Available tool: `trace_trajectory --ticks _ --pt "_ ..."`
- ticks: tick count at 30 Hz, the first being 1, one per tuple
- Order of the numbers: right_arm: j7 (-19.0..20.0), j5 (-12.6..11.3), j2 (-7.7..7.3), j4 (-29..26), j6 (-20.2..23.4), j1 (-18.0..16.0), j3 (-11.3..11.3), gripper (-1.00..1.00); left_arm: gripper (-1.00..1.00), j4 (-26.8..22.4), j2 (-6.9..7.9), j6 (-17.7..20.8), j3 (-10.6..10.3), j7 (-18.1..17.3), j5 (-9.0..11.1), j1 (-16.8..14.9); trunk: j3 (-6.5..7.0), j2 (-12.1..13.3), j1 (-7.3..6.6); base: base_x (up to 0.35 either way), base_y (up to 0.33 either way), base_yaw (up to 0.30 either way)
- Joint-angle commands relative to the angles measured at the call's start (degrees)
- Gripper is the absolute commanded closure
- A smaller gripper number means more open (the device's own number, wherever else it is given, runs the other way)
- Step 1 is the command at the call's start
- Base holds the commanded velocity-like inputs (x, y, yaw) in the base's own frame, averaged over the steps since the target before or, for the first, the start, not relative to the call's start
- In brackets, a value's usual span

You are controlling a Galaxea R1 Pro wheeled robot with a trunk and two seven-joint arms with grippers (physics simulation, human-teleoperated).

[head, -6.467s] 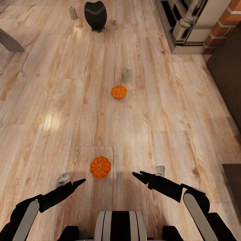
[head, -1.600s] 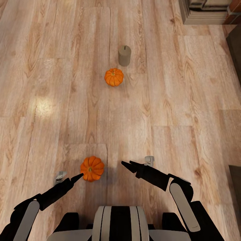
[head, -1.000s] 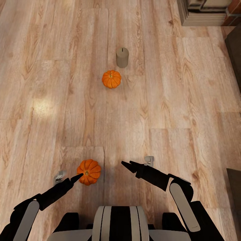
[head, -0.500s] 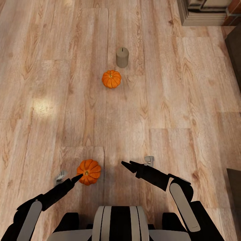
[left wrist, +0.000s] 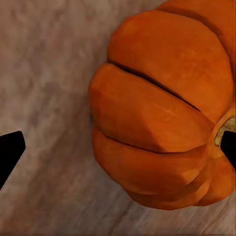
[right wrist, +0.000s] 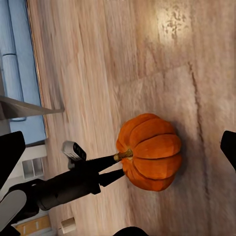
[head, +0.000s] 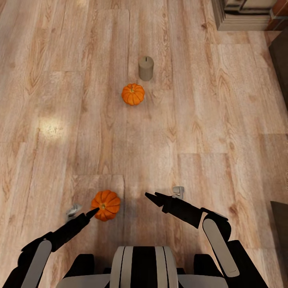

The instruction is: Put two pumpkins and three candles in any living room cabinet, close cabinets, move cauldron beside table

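- Light wood plank floor (head: 208, 132) all around, with a bright glare patch off to the robot's left.
- Near pumpkin (head: 105, 205) sits on the floor right in front of the robot, a bit left of centre. In the left wrist view it looms huge (left wrist: 162, 123), stem by one fingertip.
- Far pumpkin (head: 133, 94) is well ahead on the floor, with a candle (head: 146, 68) standing upright just beyond it, close but not touching.
- Nothing lies between the robot and the near pumpkin, just bare planks.
- Fireplace base (head: 244, 16) pokes in at the far right corner, and a dark cabinet edge (head: 281, 44) runs down the right side.
- Left hand (head: 94, 212) reaches forward low from the left arm, fingers wide open, tips right at the near pumpkin's stem and top. The right wrist view shows the two tips (right wrist: 118, 167) touching or almost touching it, not closed around it.
- Right hand (head: 154, 197) is held out forward too, pointing toward the left, near the pumpkin but apart from it, fingers spread and holding nothing.
- Blue sofa (right wrist: 19, 59) shows in the right wrist view.
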Motion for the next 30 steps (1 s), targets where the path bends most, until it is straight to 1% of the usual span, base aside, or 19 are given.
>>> trace_trajectory --ticks 1,3,6,14,26,27,30 --pt "0.0 -0.2 -0.03 0.0 0.2 0.0 0.0 -1.0 -1.0 0.0 -0.02 0.4 -0.2 -0.1 0.1 0.0 -0.02 0.0 -0.01 -0.053 -0.128 0.0" --pt "0.0 -0.2 -0.03 0.0 0.2 0.0 0.0 -1.0 -1.0 0.0 -0.02 0.4 -1.0 -0.1 0.0 -0.1 -0.02 0.0 -0.01 -0.024 -0.104 0.0" --pt "0.0 -0.2 -0.03 0.0 0.2 0.0 0.0 -1.0 -1.0 0.0 -0.02 0.4 -1.1 -0.1 0.0 0.0 -0.02 0.0 -0.01 -0.007 -0.03 0.0" --pt "0.0 -0.2 -0.03 0.0 0.2 0.0 0.0 -1.0 -1.0 0.0 -0.02 0.4 -1.2 -0.5 0.0 0.0 -0.02 0.0 -0.01 0.0 -0.003 0.0" --pt "0.0 -0.2 -0.03 0.0 0.2 0.0 0.0 -1.0 -1.0 0.0 -0.02 0.4 -1.3 -0.8 0.0 0.0 -0.02 0.0 -0.01 0.075 -0.024 0.0" --pt "0.0 -0.2 -0.03 0.0 0.2 0.0 0.0 -1.0 1.0 0.0 -0.02 0.4 -1.3 -0.8 0.0 0.0 -0.02 0.0 -0.01 0.021 0.0 0.0" --pt "0.0 -0.2 -0.03 0.0 0.2 0.0 0.0 -1.0 1.0 0.0 -0.02 0.0 -1.3 -0.9 0.0 0.0 -0.02 0.0 -0.01 0.029 0.0 0.0"
